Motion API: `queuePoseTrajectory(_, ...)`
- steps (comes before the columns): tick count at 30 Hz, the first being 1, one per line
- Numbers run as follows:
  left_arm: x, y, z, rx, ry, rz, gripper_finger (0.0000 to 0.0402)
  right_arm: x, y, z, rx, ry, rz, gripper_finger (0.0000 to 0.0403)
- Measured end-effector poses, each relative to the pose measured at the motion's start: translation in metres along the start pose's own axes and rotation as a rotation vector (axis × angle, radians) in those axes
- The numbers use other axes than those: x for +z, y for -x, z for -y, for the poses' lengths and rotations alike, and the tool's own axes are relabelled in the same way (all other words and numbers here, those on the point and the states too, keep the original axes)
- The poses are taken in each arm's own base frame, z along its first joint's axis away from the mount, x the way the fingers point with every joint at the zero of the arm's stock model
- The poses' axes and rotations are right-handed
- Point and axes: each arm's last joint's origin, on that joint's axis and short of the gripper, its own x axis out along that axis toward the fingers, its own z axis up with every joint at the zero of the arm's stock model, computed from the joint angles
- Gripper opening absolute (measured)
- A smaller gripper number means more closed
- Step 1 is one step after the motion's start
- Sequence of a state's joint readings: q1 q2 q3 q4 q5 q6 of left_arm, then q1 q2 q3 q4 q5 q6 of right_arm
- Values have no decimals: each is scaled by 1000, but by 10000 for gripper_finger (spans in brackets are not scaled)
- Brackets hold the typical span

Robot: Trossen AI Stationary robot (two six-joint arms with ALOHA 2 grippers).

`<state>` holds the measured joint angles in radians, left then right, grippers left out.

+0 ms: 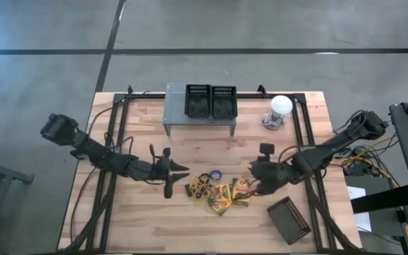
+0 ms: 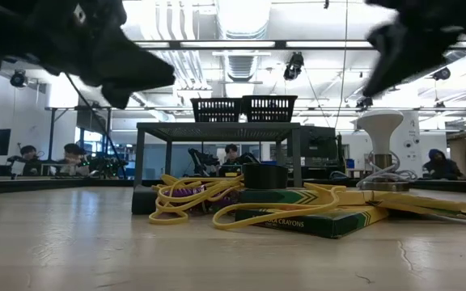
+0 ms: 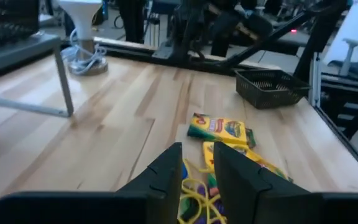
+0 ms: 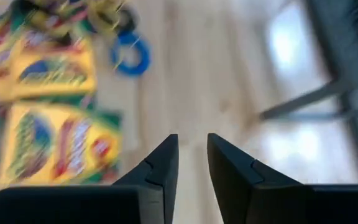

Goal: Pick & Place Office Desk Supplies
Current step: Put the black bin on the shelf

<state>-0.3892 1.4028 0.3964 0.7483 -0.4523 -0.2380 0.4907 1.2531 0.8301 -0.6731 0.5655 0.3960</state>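
Note:
Several flat yellow-and-green crayon boxes (image 1: pixel 225 193) (image 2: pixel 314 220) (image 3: pixel 219 129) (image 4: pixel 55 149) lie in a loose pile on the wooden table. Yellow, blue and purple rubber bands (image 1: pixel 207 178) (image 2: pixel 192 198) lie at the pile's left and far side, among them a blue loop (image 4: pixel 131 56). My left gripper (image 1: pixel 184 172) (image 3: pixel 197 169) hovers left of the pile, pointing at it, narrowly open and holding nothing. My right gripper (image 1: pixel 251 180) (image 4: pixel 192 149) hangs over the pile's right end, also narrowly open and holding nothing. Both are raised off the table in the low view.
A grey perforated stand (image 1: pixel 200 117) at the far side carries two black mesh baskets (image 1: pixel 210 100). A white dome with a cable (image 1: pixel 280 108) sits far right. Another black mesh basket (image 1: pixel 289 220) (image 3: pixel 271 86) lies near the right front. Bare wood lies along the near edge.

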Motion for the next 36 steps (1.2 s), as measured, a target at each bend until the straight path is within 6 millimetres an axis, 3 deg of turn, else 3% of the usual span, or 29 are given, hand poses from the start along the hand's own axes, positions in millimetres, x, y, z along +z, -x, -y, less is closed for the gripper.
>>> queuePoseTrajectory(4, 4, -20, 8, 11, -38, -3, 98, -14, 7, 3, 198, -120, -73, 83)
queuePoseTrajectory(9, 1, -47, 20, 19, -104, -38, 98, -22, 16, 5, 399, -176, -139, 115)
queuePoseTrajectory(16, -8, -71, 29, 28, -147, -87, 98, -48, 0, 1, 454, -62, -254, 189)
queuePoseTrajectory(20, -11, -76, 30, 35, -153, -128, 98, -55, 0, 0, 517, -29, -307, 212)
queuePoseTrajectory(29, -11, -75, 30, 42, -148, -152, 98, -52, 23, -14, 661, -243, -485, 203)
queuePoseTrajectory(36, -13, -75, 29, 47, -156, -170, 98, -67, 25, -32, 577, -129, -464, 193)
